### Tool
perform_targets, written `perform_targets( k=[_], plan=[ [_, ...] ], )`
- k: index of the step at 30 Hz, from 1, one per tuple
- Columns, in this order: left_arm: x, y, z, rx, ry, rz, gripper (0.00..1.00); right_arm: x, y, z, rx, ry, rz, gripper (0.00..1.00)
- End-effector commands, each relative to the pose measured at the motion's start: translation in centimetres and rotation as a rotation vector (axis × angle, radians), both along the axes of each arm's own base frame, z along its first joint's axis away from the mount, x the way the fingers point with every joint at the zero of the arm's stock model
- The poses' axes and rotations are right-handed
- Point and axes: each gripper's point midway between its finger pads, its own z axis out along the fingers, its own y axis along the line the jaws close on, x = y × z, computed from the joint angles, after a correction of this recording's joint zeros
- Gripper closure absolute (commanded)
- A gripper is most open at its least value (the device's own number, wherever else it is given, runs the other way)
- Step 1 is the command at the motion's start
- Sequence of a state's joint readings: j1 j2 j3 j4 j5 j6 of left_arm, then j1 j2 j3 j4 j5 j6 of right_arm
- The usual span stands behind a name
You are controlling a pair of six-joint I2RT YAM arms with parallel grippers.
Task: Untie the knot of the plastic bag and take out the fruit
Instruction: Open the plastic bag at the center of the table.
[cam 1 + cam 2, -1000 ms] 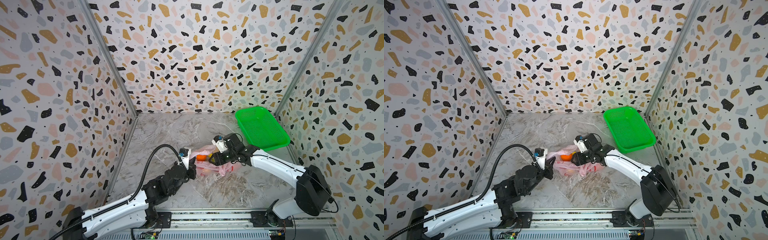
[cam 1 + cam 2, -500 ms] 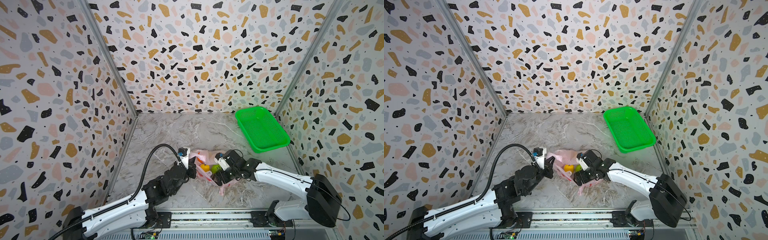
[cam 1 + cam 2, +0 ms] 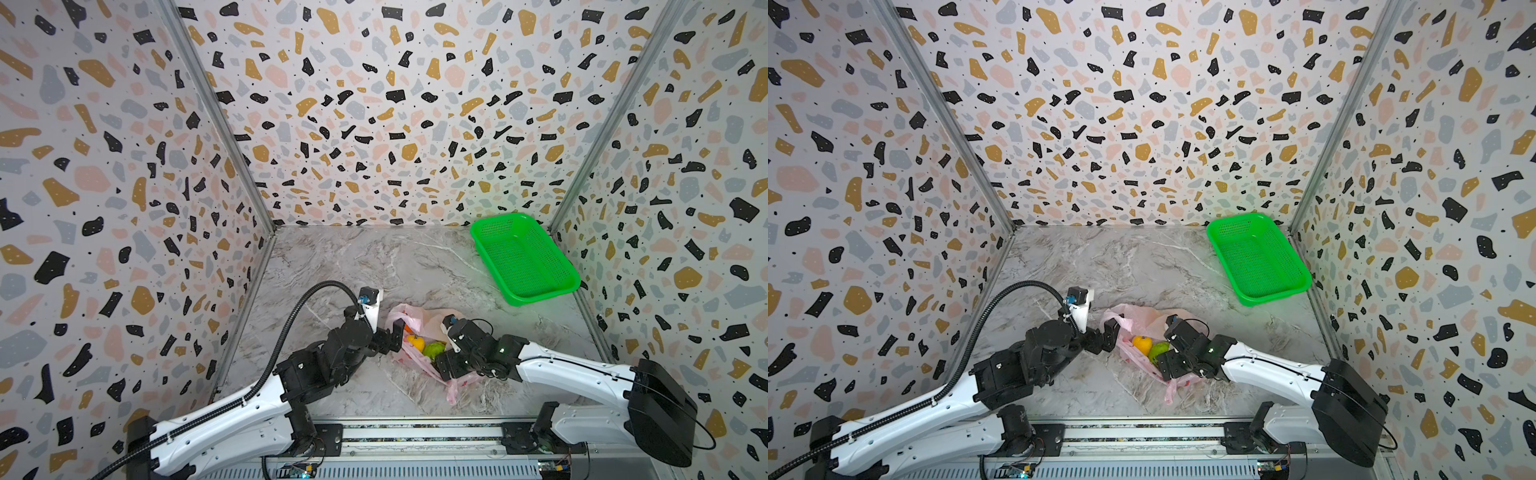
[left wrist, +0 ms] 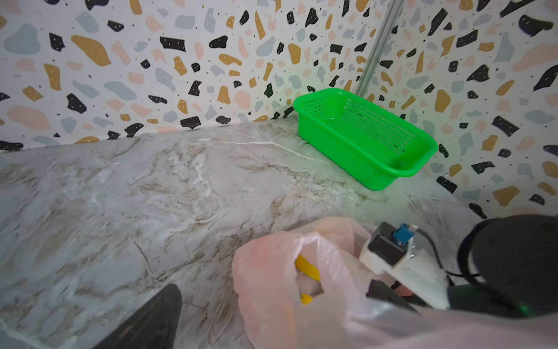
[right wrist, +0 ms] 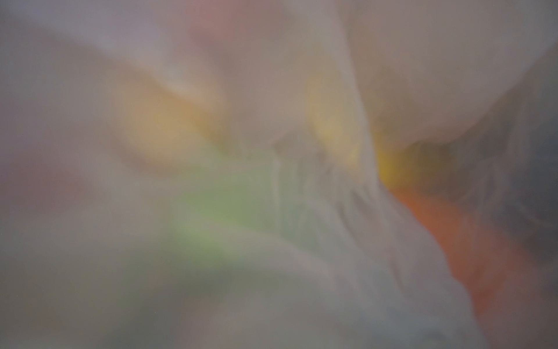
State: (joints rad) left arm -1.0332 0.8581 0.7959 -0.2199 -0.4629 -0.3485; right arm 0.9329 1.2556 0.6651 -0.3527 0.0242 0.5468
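Observation:
The pink plastic bag (image 3: 409, 316) lies crumpled on the marble floor with its mouth open; no knot shows. Fruit sits in the mouth: a yellow-orange piece (image 3: 416, 343) and a green one (image 3: 434, 349), both also in a top view (image 3: 1142, 344). My left gripper (image 3: 392, 338) is open at the bag's left rim. One of its fingers (image 4: 157, 314) shows, and plastic (image 4: 271, 272) covers the other. My right gripper (image 3: 442, 357) reaches into the bag beside the green fruit, jaws apart. The right wrist view is a blur of plastic (image 5: 302, 211) with green and orange behind it.
An empty green perforated basket (image 3: 490, 266) stands at the back right corner, seen too from the left wrist (image 4: 341, 157). Patterned walls close in the left, back and right. A metal rail runs along the front edge.
My left gripper has opened and let go of the bag's rim. The right arm swung toward the front, and the bag shifted that way and opened, showing yellow and green fruit.

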Motion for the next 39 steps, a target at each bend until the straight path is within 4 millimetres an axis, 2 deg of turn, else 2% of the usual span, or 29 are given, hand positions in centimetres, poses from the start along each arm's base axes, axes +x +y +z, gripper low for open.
perform_targets(
  k=[1,3,6,11,16,20,21,22,23,24,25,27,31,34,37,39],
  plan=[
    [-0.8,-1.5,1.5,0.131,-0.003,-0.131,0.01,1.7,0.3,1.4,0.006,-0.075,0.0,0.07],
    [-0.9,-2.3,0.9,0.214,0.022,-0.184,0.01,1.7,0.2,1.3,0.012,-0.073,0.013,0.07],
    [-0.8,-2.8,-1.2,0.374,0.068,-0.232,0.01,1.8,0.1,1.3,0.018,-0.072,0.029,0.07],
    [-1.2,-5.0,-3.3,0.437,0.13,-0.329,0.0,2.1,-0.5,1.5,0.025,-0.078,0.027,0.06],
    [1.0,-6.0,-4.5,0.508,0.114,-0.272,0.0,2.1,-0.7,1.6,0.038,-0.081,0.026,0.06],
    [2.1,-5.3,-4.4,0.548,0.089,-0.216,0.0,1.9,-0.8,1.7,0.044,-0.079,0.023,0.06],
    [2.5,-5.0,-4.4,0.541,0.085,-0.206,0.08,1.9,-0.8,1.7,0.051,-0.083,0.021,0.06],
    [2.8,-4.9,-4.4,0.523,0.086,-0.203,0.2,1.9,-0.8,1.8,0.056,-0.085,0.019,0.06],
    [3.4,-4.7,-4.1,0.491,0.085,-0.186,0.37,1.8,-0.8,1.7,0.06,-0.084,0.02,0.06],
    [3.7,-4.7,-3.6,0.459,0.078,-0.178,0.63,1.7,-0.8,1.5,0.061,-0.081,0.022,0.06],
    [3.9,-4.6,-3.1,0.438,0.066,-0.166,0.79,1.7,-0.8,1.4,0.061,-0.08,0.023,0.06],
    [4.3,-4.4,-2.1,0.406,0.042,-0.139,1.0,1.6,-0.8,1.4,0.062,-0.079,0.026,0.06],
    [4.9,-3.7,-0.2,0.316,-0.007,-0.074,1.0,1.9,-0.5,1.8,0.083,-0.1,0.025,0.06],
    [4.9,-3.4,2.1,0.185,-0.059,-0.054,1.0,2.4,0.0,3.1,0.102,-0.124,0.027,0.06],
    [4.0,-4.0,3.7,0.073,-0.09,-0.099,1.0,2.8,1.8,6.7,0.203,-0.167,0.068,0.06],
    [3.6,-4.1,3.7,0.04,-0.085,-0.115,1.0,2.8,3.5,10.0,0.309,-0.187,0.113,0.06]
  ],
)
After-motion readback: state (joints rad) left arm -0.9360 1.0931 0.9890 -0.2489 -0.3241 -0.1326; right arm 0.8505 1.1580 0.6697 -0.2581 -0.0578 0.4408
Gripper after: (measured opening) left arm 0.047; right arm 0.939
